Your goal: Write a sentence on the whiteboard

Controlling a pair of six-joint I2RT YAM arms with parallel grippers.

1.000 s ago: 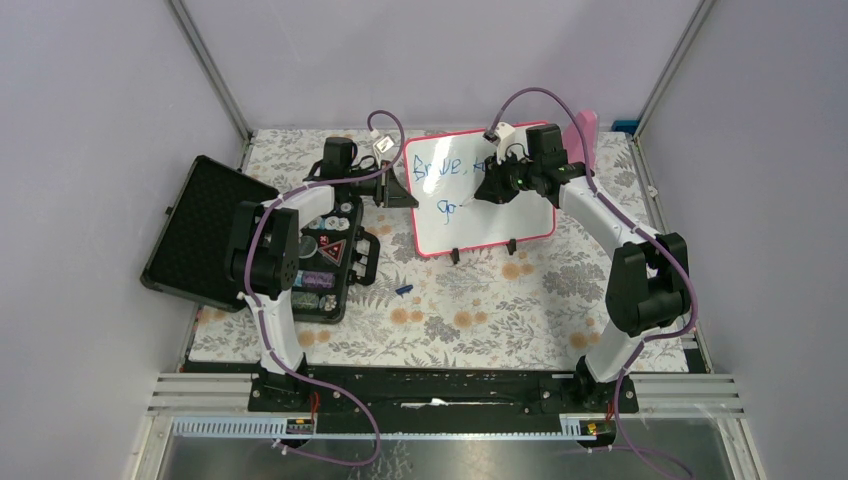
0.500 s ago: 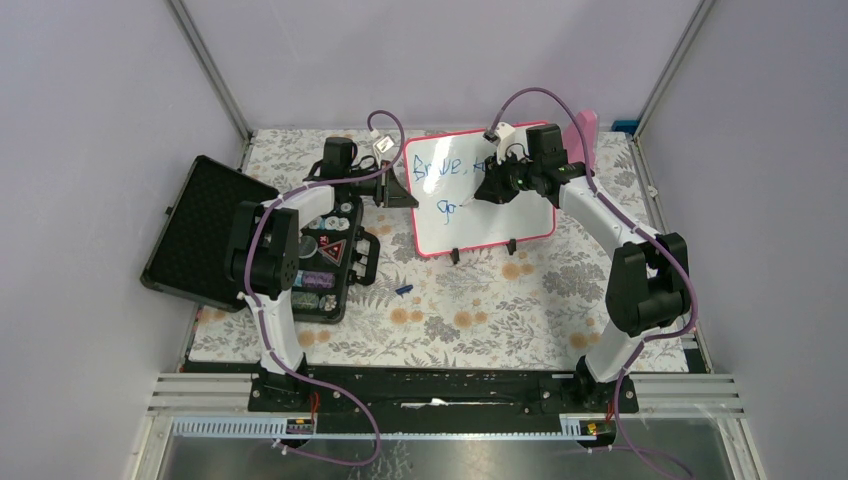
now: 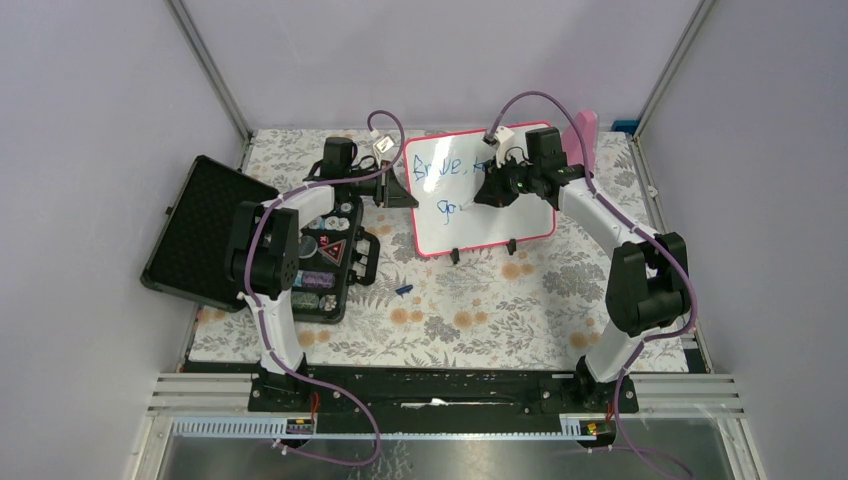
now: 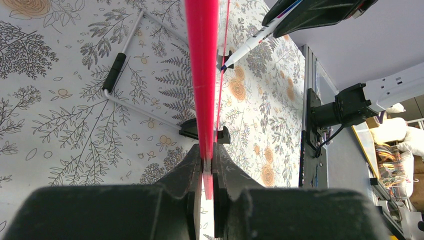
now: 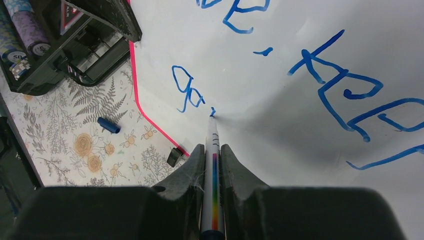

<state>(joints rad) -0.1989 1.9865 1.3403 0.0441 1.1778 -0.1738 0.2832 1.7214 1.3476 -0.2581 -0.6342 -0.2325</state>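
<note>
Left hand (image 4: 207, 159) clamped on whiteboard (image 3: 492, 218) edge. Right hand (image 5: 212, 150) clamped on marker (image 5: 212, 132), tip touching board beside blue sentence (image 5: 316, 52).

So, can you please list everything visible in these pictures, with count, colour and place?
whiteboard: one, white with red-pink frame, standing at the far middle.
sentence: two lines, blue, on the whiteboard.
marker: one, white with rainbow stripe, tip on the whiteboard.
marker cap: one, blue, on the tablecloth before the whiteboard.
case: one, black, open, at the left.
poker chips: several, mixed colours, inside the case.
paddle: one, pink, behind the whiteboard's right corner.
tablecloth: one, white with floral print, under everything.
left hand: one, black, shut on the whiteboard's left edge.
right hand: one, black, shut on the marker.
</note>
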